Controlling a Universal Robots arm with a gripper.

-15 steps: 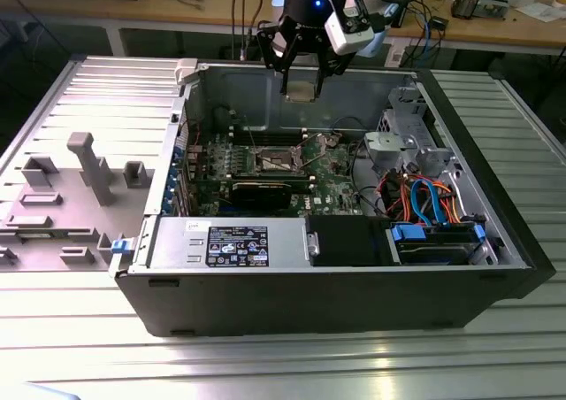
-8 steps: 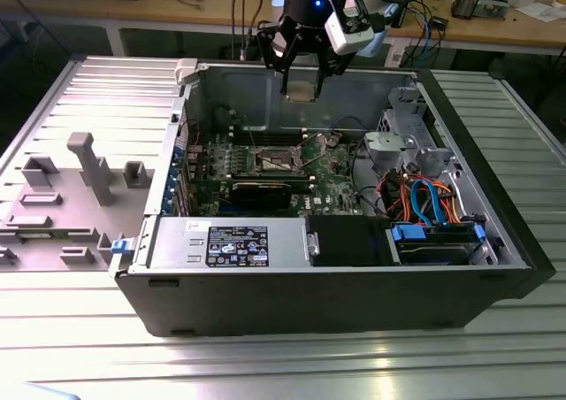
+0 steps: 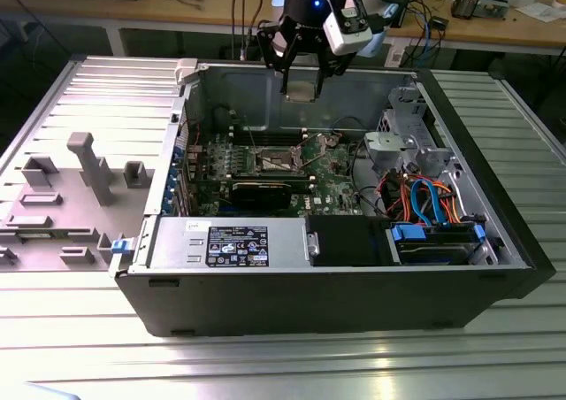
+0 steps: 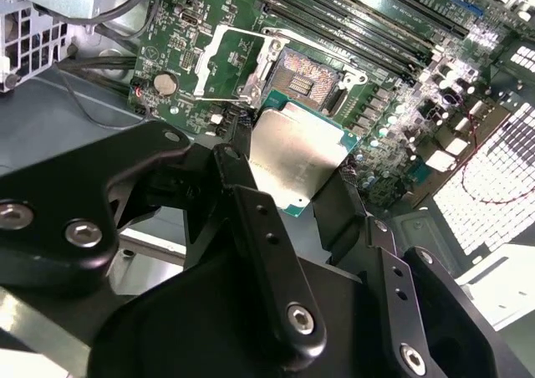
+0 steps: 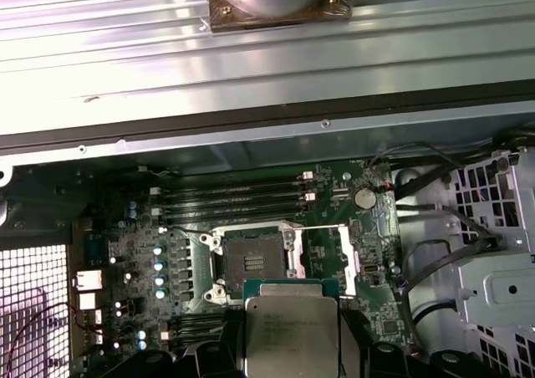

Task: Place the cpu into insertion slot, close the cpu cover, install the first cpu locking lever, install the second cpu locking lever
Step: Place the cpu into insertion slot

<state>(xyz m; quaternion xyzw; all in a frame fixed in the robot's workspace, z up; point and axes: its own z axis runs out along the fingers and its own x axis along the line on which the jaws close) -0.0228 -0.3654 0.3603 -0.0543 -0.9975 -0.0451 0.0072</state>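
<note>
Tool (image 3: 302, 80) clamped on cpu (image 4: 294, 156), fingers (image 4: 251, 219) gripping opposite edges of chip, silver-grey face visible in both wrist views. Cpu held in air above open computer case (image 3: 354, 303), clear of motherboard (image 5: 167, 269). Insertion slot (image 5: 249, 261) uncovered, dark contact field exposed, apart from chip. Cpu cover (image 4: 206, 60) swung open, lying beside slot. Case rests on ribbed metal worktop (image 3: 265, 365).

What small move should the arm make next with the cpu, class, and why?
Probably lower it toward the insertion slot: the gripper holds the cpu above the board, the slot lies bare, and the cpu cover stands open beside it.
</note>
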